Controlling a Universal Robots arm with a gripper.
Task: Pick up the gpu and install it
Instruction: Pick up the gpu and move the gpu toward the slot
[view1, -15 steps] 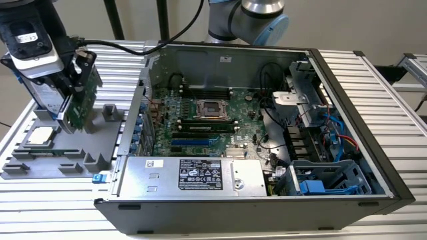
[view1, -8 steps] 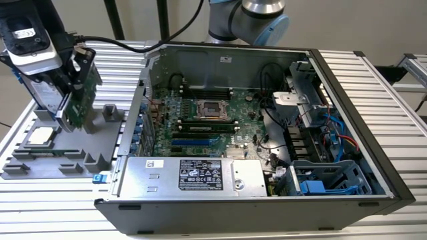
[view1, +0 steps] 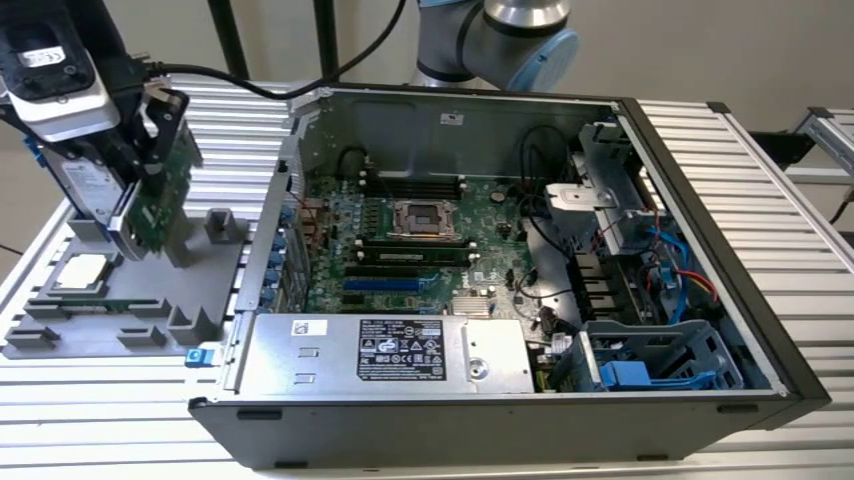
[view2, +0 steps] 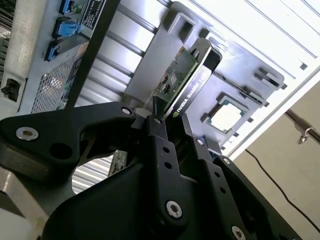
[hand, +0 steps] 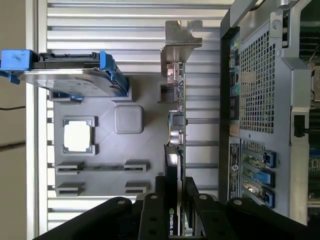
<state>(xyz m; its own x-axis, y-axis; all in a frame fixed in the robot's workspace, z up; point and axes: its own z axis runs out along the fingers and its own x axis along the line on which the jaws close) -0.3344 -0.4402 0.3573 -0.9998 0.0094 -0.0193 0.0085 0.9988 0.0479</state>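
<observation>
In the exterior view, the gpu (view1: 171, 225) is seen upright at the exterior view's left. It is pinched by the gripper (view1: 144, 170) over the grey tray (view1: 94, 320), beside the open computer case (view1: 441, 430). In the second wrist view, the black fingers (view2: 159, 140) are shown pressed on both faces of the card. In the first wrist view, its silver bracket (hand: 180, 37) is seen at the end far from the gripper, and a hard drive (hand: 70, 77) and a CPU chip (hand: 77, 136) are shown on the tray.

Matte black gripper (view2: 172, 120), jointed fingers (view2: 162, 150), silver screws (view2: 173, 209), white-grey box (view1: 54, 80) above it, silver arm joint (view1: 527, 12), light-blue cap (view1: 550, 55)
</observation>
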